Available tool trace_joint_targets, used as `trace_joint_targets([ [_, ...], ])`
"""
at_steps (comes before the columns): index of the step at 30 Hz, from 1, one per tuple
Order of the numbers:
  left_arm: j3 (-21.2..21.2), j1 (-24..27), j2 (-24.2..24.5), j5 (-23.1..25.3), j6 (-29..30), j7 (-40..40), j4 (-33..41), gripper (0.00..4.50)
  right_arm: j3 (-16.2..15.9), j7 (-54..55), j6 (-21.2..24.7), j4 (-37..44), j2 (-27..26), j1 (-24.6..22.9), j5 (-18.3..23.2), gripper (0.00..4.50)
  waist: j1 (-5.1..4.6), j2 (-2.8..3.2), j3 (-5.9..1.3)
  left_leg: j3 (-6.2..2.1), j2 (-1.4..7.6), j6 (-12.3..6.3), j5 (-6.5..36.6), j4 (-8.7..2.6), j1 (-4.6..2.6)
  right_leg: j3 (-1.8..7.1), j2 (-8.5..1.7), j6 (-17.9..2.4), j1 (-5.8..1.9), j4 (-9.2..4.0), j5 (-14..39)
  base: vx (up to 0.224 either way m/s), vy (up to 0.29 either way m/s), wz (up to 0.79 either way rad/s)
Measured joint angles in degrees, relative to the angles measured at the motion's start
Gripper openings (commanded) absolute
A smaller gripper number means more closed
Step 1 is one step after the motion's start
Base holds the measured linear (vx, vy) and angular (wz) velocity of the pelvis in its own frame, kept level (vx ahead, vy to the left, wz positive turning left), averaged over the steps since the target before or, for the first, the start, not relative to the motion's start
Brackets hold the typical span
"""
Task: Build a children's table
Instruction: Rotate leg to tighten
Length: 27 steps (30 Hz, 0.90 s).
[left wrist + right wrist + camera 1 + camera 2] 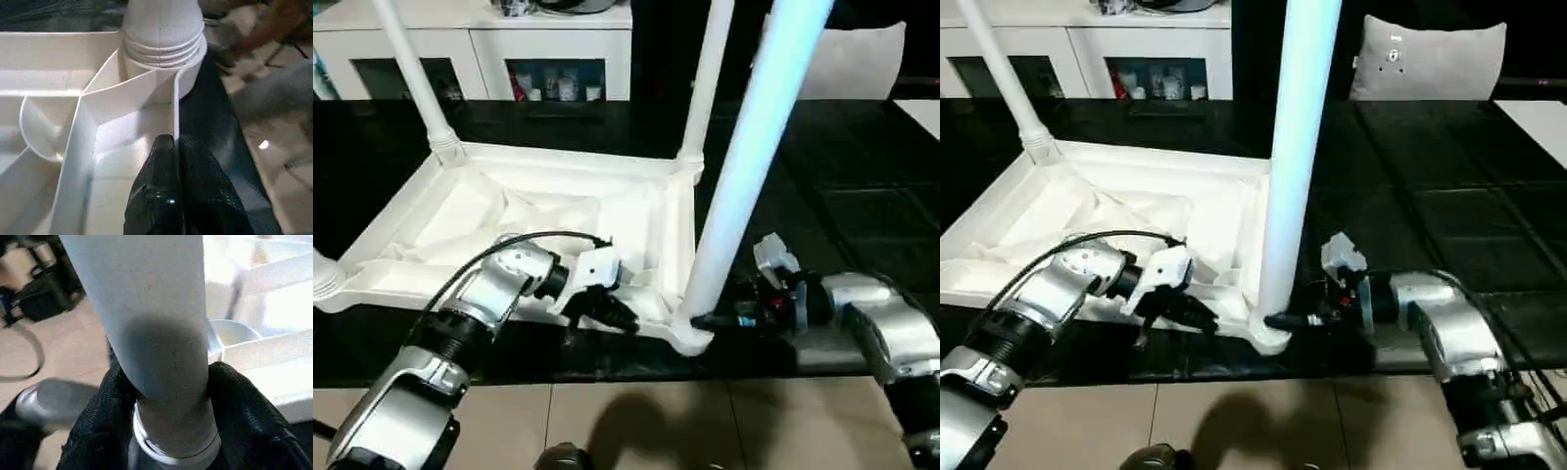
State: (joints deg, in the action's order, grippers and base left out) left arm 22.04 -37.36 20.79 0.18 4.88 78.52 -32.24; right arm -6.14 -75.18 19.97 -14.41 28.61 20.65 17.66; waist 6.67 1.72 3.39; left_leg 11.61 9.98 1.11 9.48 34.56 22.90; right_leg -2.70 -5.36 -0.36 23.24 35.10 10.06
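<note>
Three leg (759, 147) tops cut off, r. gripper (161, 396) clamped.

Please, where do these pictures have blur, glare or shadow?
Left eye view: the near leg shines bluish, overexposed. Right wrist view: the leg's lower part is shadowed between the right tool's fingers; the floor behind is blurred. Left wrist view: the background beyond the socket is blurred.

Left arm: silver forearm reaching forward and inward, wrist level. Left gripper (607, 311): black jaws pressed together, a thin white rib wall caught between the tips. Right arm: forearm angled inward, wrist level. Right gripper (1285, 320): jaws spread either side of a white leg's (156, 333) base, pads (244, 406) touching it.
</note>
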Motion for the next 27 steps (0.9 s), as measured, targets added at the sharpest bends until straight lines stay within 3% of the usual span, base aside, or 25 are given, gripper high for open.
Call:
trace_joint_targets([
  [5,-2.62,-0.41,-3.8,2.43,6.14,-11.29,0.0,0.0,4.49,16.46,0.49,-0.78,-6.85,-0.23,-2.52,1.96,-2.24,-0.02,0.01,0.0,-0.01,0.06,-0.03,0.01,-0.09,0.03,0.0,0.27,0.01,-0.12,0.16,0.0,0.0,0.0],
  [9,-4.96,-1.57,-9.99,3.56,12.57,-22.73,-0.97,0.0,7.55,31.36,-0.03,-3.5,-12.71,2.23,-5.69,1.94,-4.28,-0.03,0.02,0.02,-0.03,0.06,-0.03,0.01,-0.09,0.06,0.0,0.1,0.08,-0.13,0.03,0.0,0.0,0.0],
  [13,-7.27,-3.23,-15.21,4.26,15.75,-32.75,-3.02,0.0,10.5,46.18,0.8,-5.71,-19.57,5.55,-7.92,1.93,-5.02,-0.04,0.02,0.01,0.01,0.06,-0.03,-0.07,0.06,0.04,0.08,-0.01,0.31,-0.09,-0.15,0.0,0.0,0.0],
  [15,-7.88,-3.92,-17.2,4.75,16.48,-36.99,-3.61,0.0,12.1,52.24,1.2,-7.2,-22.45,7.69,-8.17,1.93,-4.97,-0.03,0.02,0.0,0.01,0.06,-0.03,-0.15,0.27,0.03,0.1,0.04,0.55,-0.1,-0.13,0.0,0.0,0.0],
  [16,-8.03,-3.93,-17.64,4.79,16.5,-38.0,-3.61,0.0,12.27,53.46,1.2,-7.47,-22.86,8.18,-8.24,2.28,-4.86,-0.03,0.02,0.0,0.01,0.04,-0.03,-0.19,0.37,0.01,0.1,0.07,0.63,-0.12,-0.11,0.0,0.0,0.0],
  [21,-7.67,-3.94,-18.55,5.61,16.72,-39.75,-3.26,0.0,12.82,56.51,-1.69,-8.98,-24.86,8.62,-8.26,2.69,-4.27,-0.03,0.02,0.0,0.01,-0.34,-0.12,-0.18,0.6,-0.04,0.08,0.13,0.79,-0.19,-0.03,0.0,0.0,0.0],
  [27,-6.07,-3.93,-18.03,5.73,16.31,-37.71,-2.78,0.0,12.01,53.62,-3.52,-9.23,-21.96,7.9,-8.82,3.25,-3.31,-0.03,0.03,0.0,0.0,-0.05,0.02,-0.09,0.52,-0.02,0.05,0.12,0.66,-0.16,-0.09,0.0,0.0,0.0],
])
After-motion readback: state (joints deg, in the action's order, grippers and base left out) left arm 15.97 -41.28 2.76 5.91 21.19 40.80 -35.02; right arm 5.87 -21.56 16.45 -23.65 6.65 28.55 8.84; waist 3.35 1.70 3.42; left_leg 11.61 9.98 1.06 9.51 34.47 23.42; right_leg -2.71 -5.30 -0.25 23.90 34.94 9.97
